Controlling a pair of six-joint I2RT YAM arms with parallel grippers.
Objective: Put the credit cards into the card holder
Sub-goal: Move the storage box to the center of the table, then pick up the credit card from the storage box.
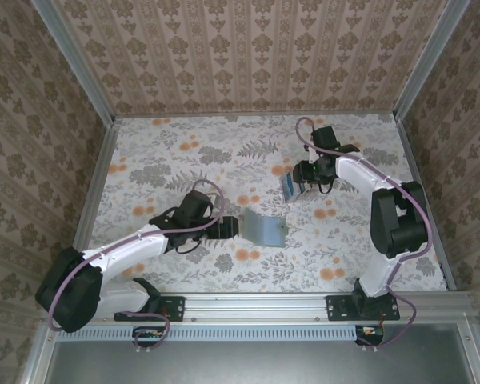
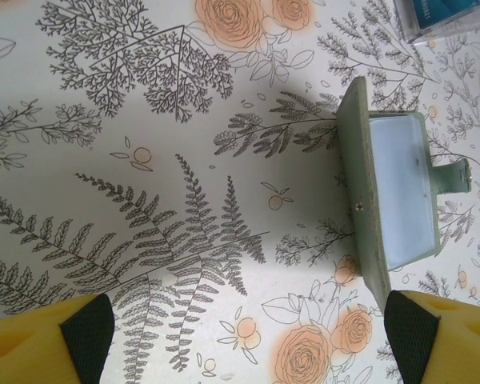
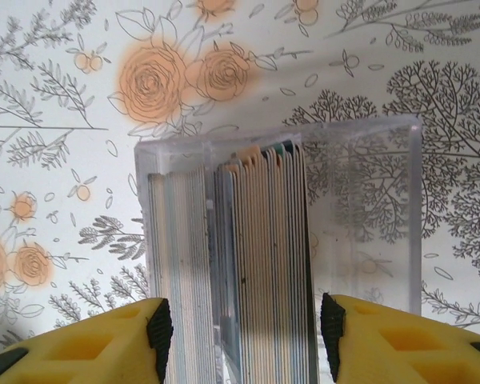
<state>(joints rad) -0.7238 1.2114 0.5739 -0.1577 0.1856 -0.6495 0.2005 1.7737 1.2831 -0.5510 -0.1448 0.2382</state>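
The card holder [image 1: 291,189] is a clear box [image 3: 368,136] standing right of centre on the floral cloth. A dense row of credit cards [image 3: 256,240] stands on edge inside it. My right gripper [image 1: 304,182] hangs directly over it, open. Its gripper [image 3: 244,328] pads flank that row, with the left pad over the outermost cards and a narrow gap at the right pad. A single object [image 1: 266,228], grey-green with a pale blue face [image 2: 400,192], lies mid-table. My left gripper [image 1: 229,227] is just left of it, wide open [image 2: 248,344] and holding nothing. Its right fingertip [image 2: 412,332] is close to its near corner.
The table is covered by a floral cloth [image 1: 184,152] and walled by patterned panels on three sides. A metal rail [image 1: 256,306] carrying both arm bases runs along the near edge. A corner of the card holder [image 2: 440,16] shows at the top right of the left wrist view.
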